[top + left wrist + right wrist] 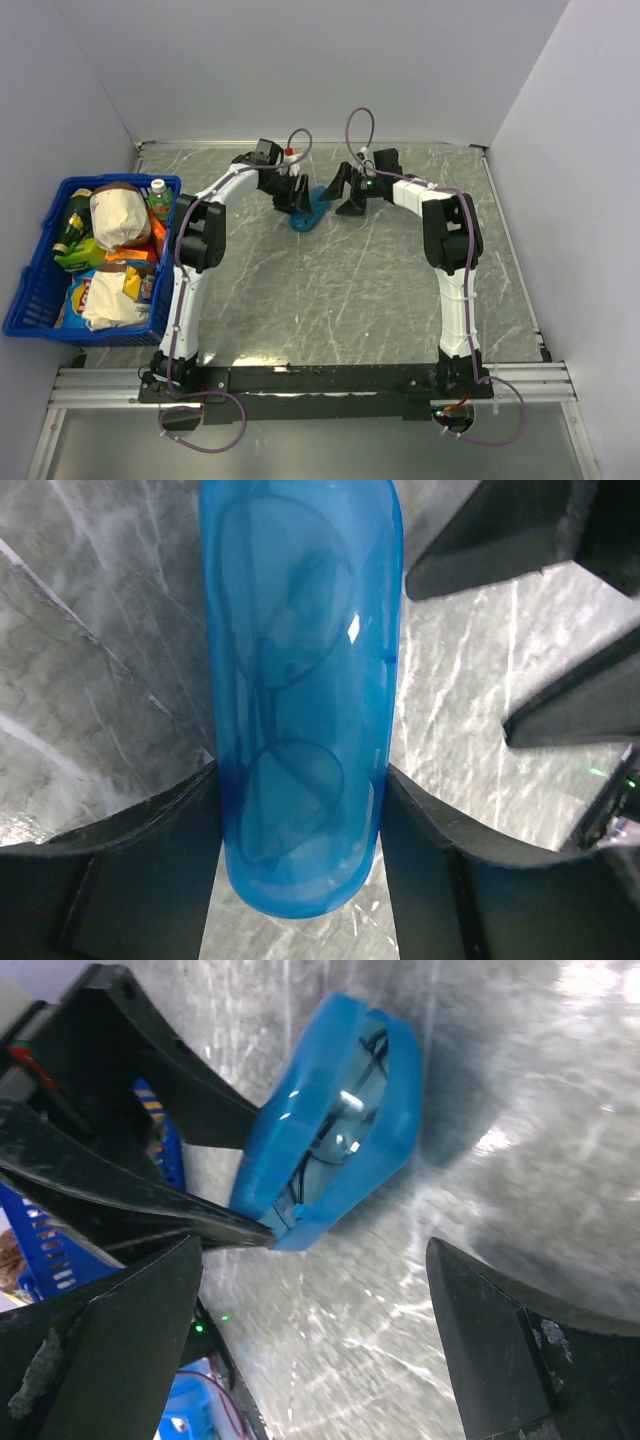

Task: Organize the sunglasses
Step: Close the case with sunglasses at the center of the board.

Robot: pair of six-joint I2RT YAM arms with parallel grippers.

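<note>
The sunglasses [285,715], thin black wire frames, lie inside the blue translucent case [300,610] and show through its lid. My left gripper [300,880] is shut on the case, one finger pressed against each long side. In the top view the case [308,213] is held just above the table at the back centre, with the left gripper [293,195] on it and the right gripper [345,190] just to its right. In the right wrist view the case [300,1175] sits beyond my right gripper [312,1260], which stands wide open and holds nothing. The sunglasses [345,1110] show through the lid there too.
A blue basket [35,300] full of groceries and bottles sits at the table's left edge. White walls close the table on the back and both sides. The right gripper's two dark fingers [500,540] show close to the case in the left wrist view.
</note>
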